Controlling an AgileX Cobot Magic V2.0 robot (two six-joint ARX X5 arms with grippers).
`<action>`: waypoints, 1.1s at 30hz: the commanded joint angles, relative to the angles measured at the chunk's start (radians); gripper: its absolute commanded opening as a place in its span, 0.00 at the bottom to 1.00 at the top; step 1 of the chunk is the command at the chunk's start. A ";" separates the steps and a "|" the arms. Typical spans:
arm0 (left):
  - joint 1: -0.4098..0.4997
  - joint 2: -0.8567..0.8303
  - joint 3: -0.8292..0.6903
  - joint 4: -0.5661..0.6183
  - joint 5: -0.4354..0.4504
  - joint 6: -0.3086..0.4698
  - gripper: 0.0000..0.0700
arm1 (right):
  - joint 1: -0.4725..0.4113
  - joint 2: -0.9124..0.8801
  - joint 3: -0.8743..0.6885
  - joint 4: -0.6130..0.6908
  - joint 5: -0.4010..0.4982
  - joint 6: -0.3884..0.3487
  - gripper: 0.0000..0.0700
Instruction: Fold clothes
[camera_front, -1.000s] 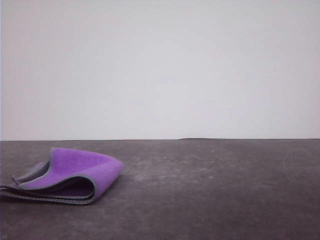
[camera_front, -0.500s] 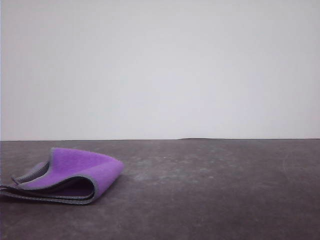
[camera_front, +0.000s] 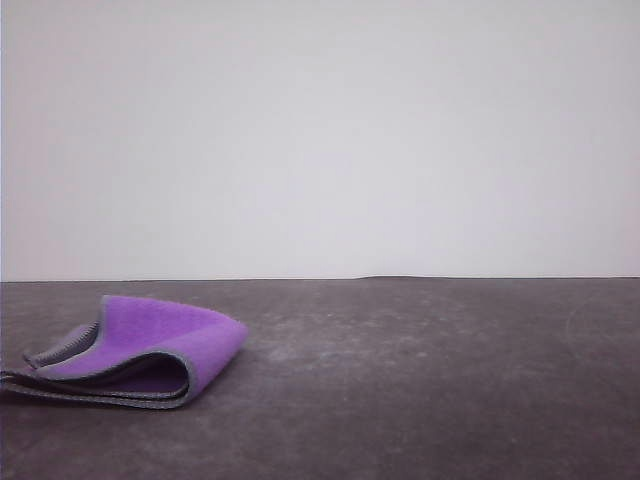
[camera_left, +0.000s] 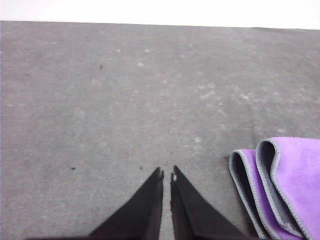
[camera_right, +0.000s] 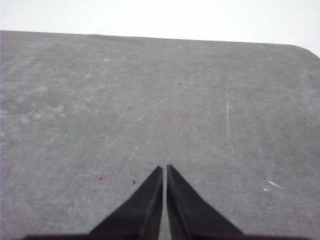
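Observation:
The clothes (camera_front: 150, 345) are one small fleecy cloth, folded over with its purple face outward and a grey stitched hem along the edges, lying on the dark table at the left in the front view. In the left wrist view the folded cloth (camera_left: 285, 185) lies just beside my left gripper (camera_left: 166, 173), not touching it. That gripper is shut with nothing between its black fingers. My right gripper (camera_right: 164, 167) is also shut and empty, above bare table, with the cloth out of its view.
The dark grey table (camera_front: 430, 380) is scuffed and speckled, with its far edge against a plain white wall. A rounded table corner (camera_right: 305, 50) appears in the right wrist view.

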 joint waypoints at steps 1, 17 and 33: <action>-0.002 -0.001 -0.018 -0.010 -0.003 -0.003 0.02 | -0.001 0.000 -0.008 0.011 0.004 0.011 0.01; -0.002 -0.001 -0.018 -0.010 -0.003 -0.003 0.02 | -0.001 0.000 -0.008 0.011 0.004 0.011 0.01; -0.002 -0.001 -0.018 -0.010 -0.003 -0.003 0.02 | -0.001 0.000 -0.008 0.011 0.004 0.011 0.01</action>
